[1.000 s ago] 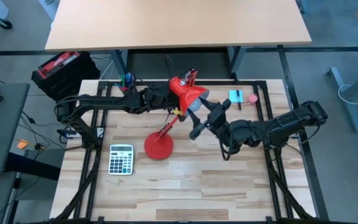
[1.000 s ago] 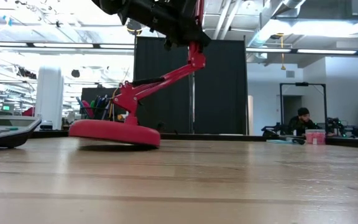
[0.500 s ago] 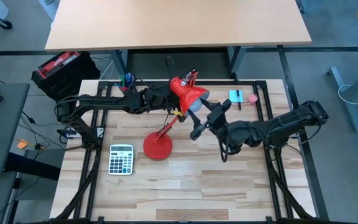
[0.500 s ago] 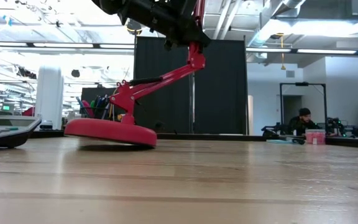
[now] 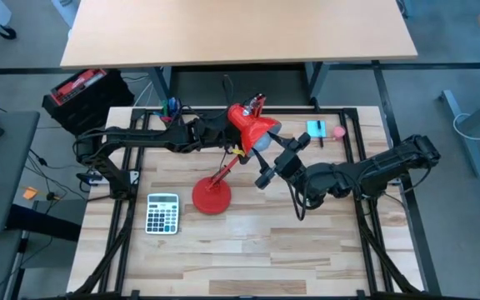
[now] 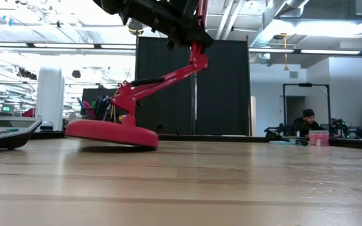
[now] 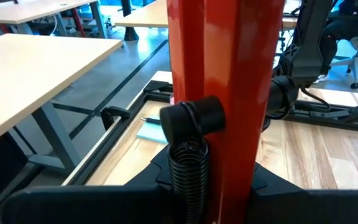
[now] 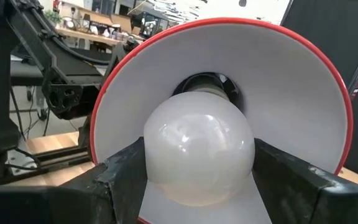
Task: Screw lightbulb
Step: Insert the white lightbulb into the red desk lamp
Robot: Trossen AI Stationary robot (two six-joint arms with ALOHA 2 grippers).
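Lightbulb (image 8: 199, 148) sits inside the red lamp's cone shade (image 8: 291, 93), its narrow end at the dark socket, and my right gripper (image 8: 197, 180) has its two dark fingers closed on the bulb's rounded sides. From above, I see that gripper (image 5: 267, 163) meeting the shade's open mouth near the table's middle. My left gripper (image 5: 221, 133) is clamped on the lamp's red arm (image 7: 219, 93) just behind the shade. Compared with a second ago, the lamp's round base (image 6: 109, 133) sits slightly farther from the right arm and is tilted, its edge raised off the wooden table (image 6: 231, 182). Both grips look unchanged. A calculator (image 5: 162, 213) lies beside the base.
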